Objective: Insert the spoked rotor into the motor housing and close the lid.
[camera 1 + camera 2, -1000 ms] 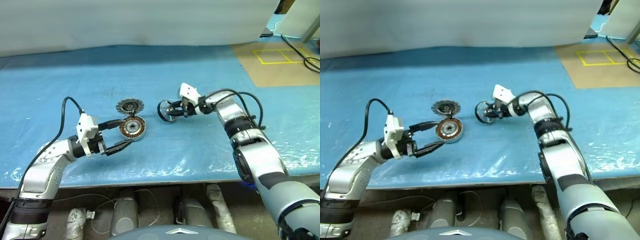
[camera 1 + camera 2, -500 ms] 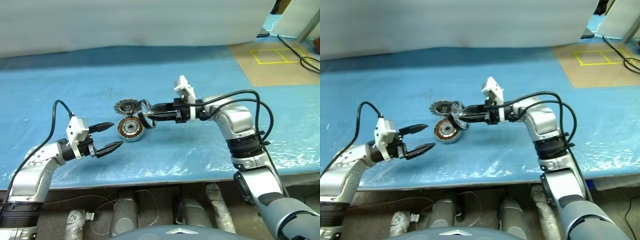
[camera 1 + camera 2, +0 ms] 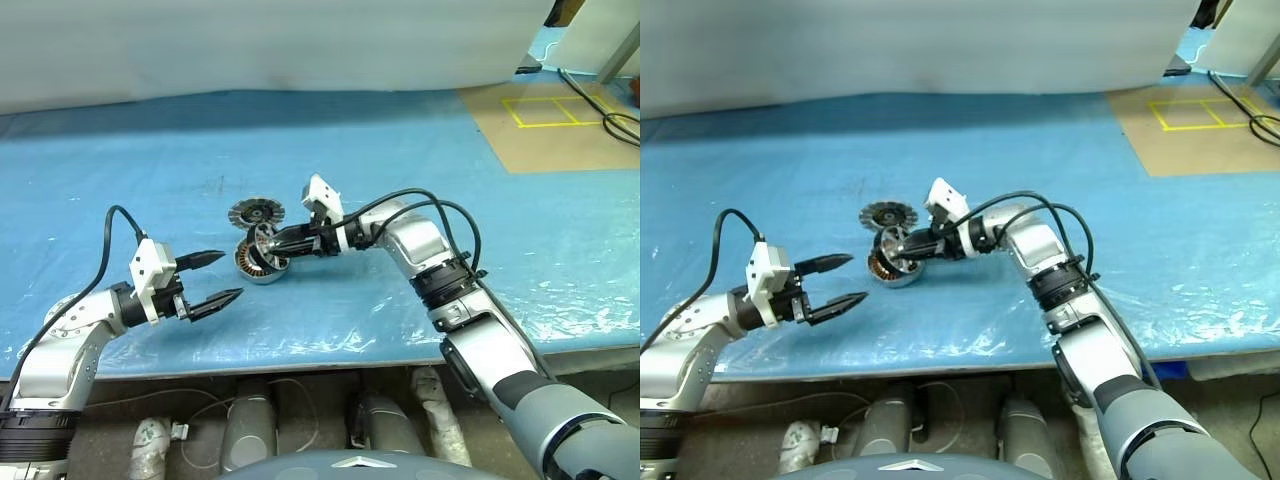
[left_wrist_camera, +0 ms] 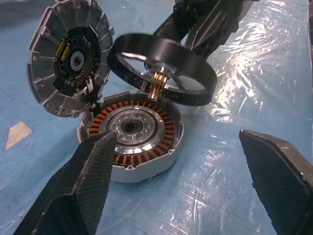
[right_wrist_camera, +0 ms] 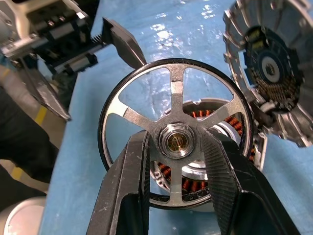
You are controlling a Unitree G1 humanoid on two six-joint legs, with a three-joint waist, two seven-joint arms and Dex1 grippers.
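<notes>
The spoked rotor (image 5: 177, 95), a dark wheel with a shiny rim, hangs tilted just above the motor housing (image 4: 132, 134), my right gripper (image 3: 264, 243) shut on its hub. Copper windings ring the housing's pale centre as it rests on the blue table. Just behind it and touching its rim is the lid (image 3: 257, 212), a ribbed grey disc with its dark inner face showing. My left gripper (image 3: 229, 277) is open and empty, a short way to the housing's left, pointing at it.
A crinkled blue plastic sheet (image 3: 400, 130) covers the table, whose front edge (image 3: 330, 350) runs close below the grippers. A brown panel with yellow tape (image 3: 555, 110) lies at the back right, beside cables. A white curtain (image 3: 270, 45) closes the back.
My right gripper has carried the rotor leftwards from beside the housing to just over it. My left gripper has drawn back to the left, away from the housing it flanked.
</notes>
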